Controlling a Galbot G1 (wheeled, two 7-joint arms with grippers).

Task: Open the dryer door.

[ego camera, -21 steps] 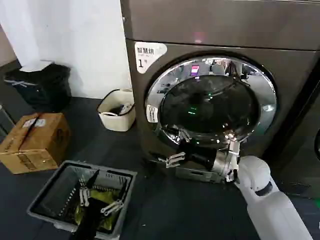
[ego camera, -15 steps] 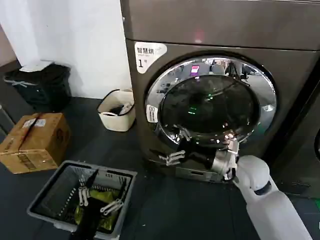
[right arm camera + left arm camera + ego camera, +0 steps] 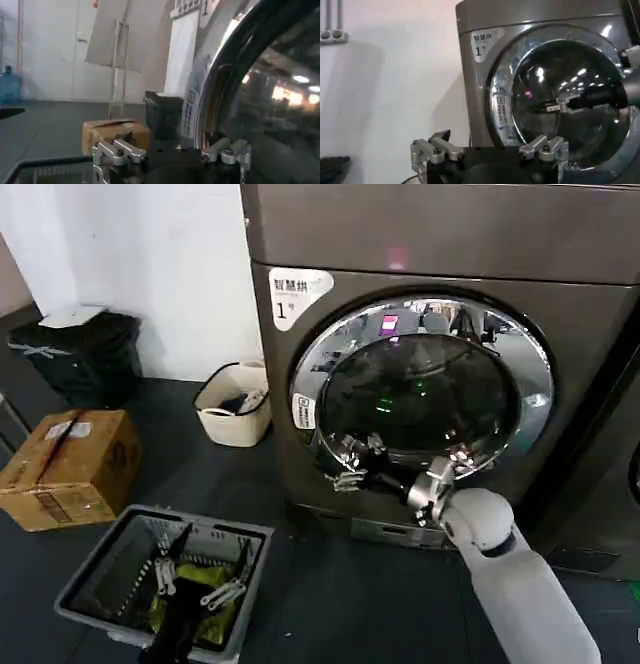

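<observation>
Head view: right claw [image 3: 352, 465] raised from below the dryer door [image 3: 425, 389] to its lower left chrome rim, fingers spread fairly wide, nothing held. Door shut flush against the dryer [image 3: 400, 244], beside the white "1" sticker [image 3: 295, 292]. Probably lining up on the door's edge for a pull; no grip yet. Left claw [image 3: 195, 579] parked low, left of the dryer, over a grey basket [image 3: 90, 584], fingers parted, empty.
</observation>
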